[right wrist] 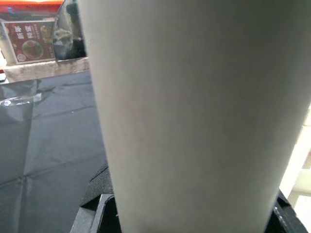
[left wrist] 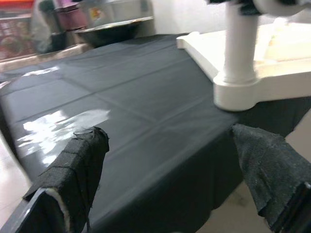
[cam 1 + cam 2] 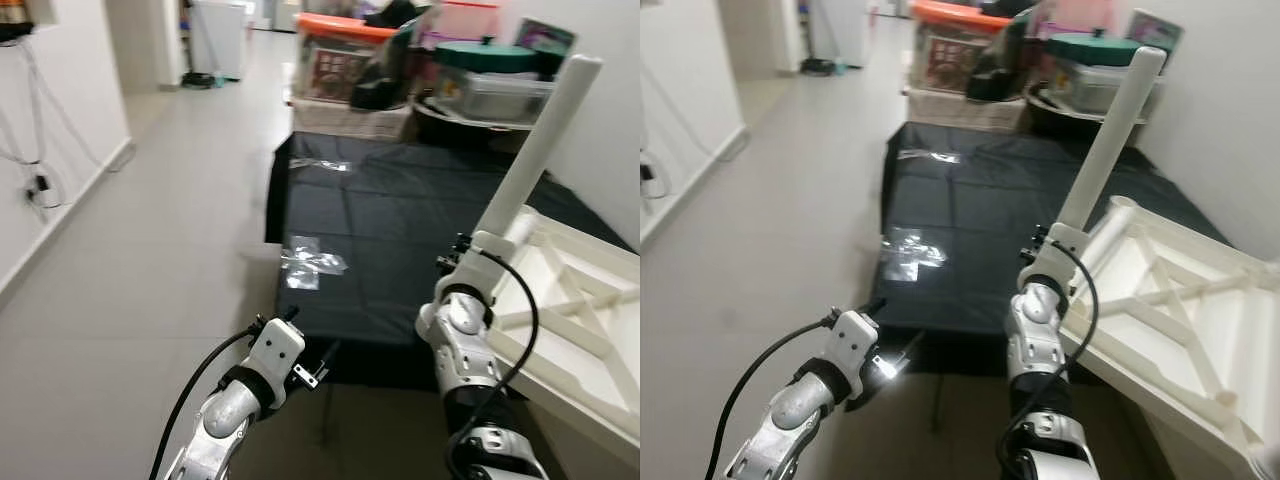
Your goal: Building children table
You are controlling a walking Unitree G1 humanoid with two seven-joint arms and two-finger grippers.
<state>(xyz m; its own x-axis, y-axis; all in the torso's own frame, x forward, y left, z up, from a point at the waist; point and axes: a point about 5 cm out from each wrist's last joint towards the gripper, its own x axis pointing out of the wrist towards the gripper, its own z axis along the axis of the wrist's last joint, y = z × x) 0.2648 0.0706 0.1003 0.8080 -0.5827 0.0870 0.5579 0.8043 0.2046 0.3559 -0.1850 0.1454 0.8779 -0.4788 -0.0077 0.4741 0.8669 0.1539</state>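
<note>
Right gripper (image 3: 1052,240) clamps white leg (image 3: 1110,140), tilted toward 1 o'clock; already standing in tabletop (image 3: 1180,310) socket. Left gripper (image 2: 170,170) released.

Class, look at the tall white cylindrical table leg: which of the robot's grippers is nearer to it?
Right. The right gripper is clamped on the tall white cylindrical table leg near its base; the left gripper hovers open, apart from it, over the black sheet's near edge.

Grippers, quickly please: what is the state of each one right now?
Left gripper: open, holding nothing, above the edge of the black sheet.
Right gripper: closed on the white table leg, which stands in the upturned tabletop.
</note>
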